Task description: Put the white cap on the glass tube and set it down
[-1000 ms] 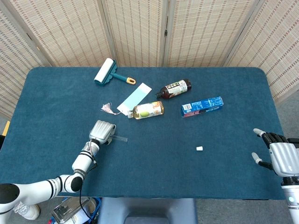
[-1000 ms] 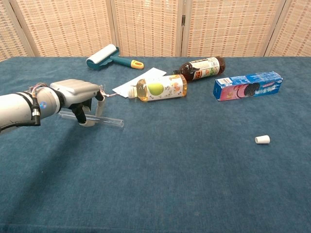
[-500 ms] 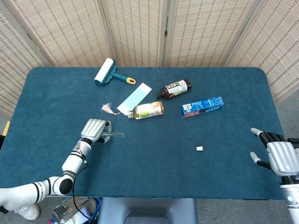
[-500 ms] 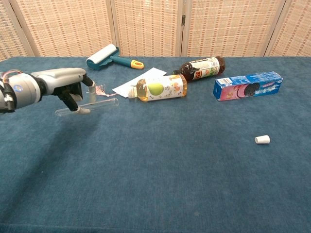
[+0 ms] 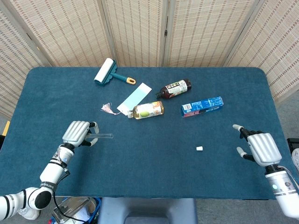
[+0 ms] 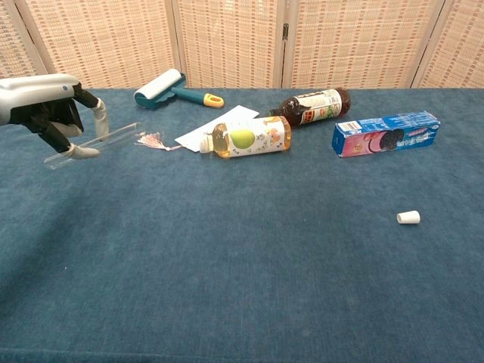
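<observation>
My left hand (image 5: 77, 133) (image 6: 47, 107) grips a clear glass tube (image 5: 103, 136) (image 6: 106, 141) and holds it above the table at the left; the tube's free end points right. A small white cap (image 5: 199, 149) (image 6: 408, 218) lies on the blue cloth at the right. My right hand (image 5: 258, 147), open with fingers spread, hovers to the right of the cap, a hand's width away. The chest view does not show the right hand.
At the back lie a lint roller (image 5: 106, 72), a paper strip (image 5: 134, 98) with a pink tassel (image 5: 108, 109), a yellow juice bottle (image 5: 145, 110), a dark bottle (image 5: 174, 88) and a blue biscuit box (image 5: 202, 106). The table (image 5: 154, 177) ends at its front edge.
My left hand has lifted the glass tube off the cloth and carried it left. My right hand has moved in from the right edge toward the cap.
</observation>
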Robot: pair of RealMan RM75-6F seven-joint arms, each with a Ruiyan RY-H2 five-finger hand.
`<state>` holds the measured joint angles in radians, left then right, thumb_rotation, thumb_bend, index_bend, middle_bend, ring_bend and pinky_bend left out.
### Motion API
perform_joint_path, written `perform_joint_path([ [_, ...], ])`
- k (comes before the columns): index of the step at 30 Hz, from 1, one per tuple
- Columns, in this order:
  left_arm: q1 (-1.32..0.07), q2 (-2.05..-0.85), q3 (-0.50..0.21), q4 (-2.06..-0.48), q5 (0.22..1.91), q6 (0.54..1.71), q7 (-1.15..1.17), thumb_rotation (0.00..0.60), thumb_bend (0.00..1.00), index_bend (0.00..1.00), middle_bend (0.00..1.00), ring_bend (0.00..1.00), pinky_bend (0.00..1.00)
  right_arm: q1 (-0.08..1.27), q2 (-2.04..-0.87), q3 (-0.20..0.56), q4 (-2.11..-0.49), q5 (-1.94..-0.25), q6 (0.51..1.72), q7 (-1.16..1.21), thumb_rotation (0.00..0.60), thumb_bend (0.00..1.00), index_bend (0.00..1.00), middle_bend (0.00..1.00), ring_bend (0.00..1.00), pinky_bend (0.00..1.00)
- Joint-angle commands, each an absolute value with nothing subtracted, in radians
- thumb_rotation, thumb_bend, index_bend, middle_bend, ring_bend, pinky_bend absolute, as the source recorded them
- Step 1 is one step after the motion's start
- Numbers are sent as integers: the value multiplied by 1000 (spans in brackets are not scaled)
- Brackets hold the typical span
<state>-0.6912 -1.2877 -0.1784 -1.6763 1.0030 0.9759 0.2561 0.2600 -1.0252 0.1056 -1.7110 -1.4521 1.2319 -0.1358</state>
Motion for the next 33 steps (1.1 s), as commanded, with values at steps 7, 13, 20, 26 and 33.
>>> perform_joint_path([
  [7,-669,-1261,-162,-1720,1043,1004,248,600,396,630,1000,1000,1000,344,-1105,115,-1679,-1383,1118,-219,600,203,196,591,649,718],
  [13,-666,-1258,-147,-1730,1056,1000,254,600,396,630,1000,1000,1000,387,-1125,94,-1666,-1322,1021,-292,600,264,299,838,894,896],
  [20,-667,-1269,-138,-1731,1062,999,266,600,395,630,1000,1000,1000,441,-1148,64,-1639,-1237,879,-309,600,716,360,1000,1000,1000],
  [26,-667,-1280,-133,-1732,1063,1001,275,600,396,630,1000,1000,1000,487,-1192,42,-1603,-1186,789,-318,600,892,360,1000,1000,1000],
  [33,-665,-1289,-128,-1726,1059,1001,280,600,396,629,1000,1000,1000,518,-1246,40,-1552,-1161,766,-314,600,913,360,1000,1000,1000],
])
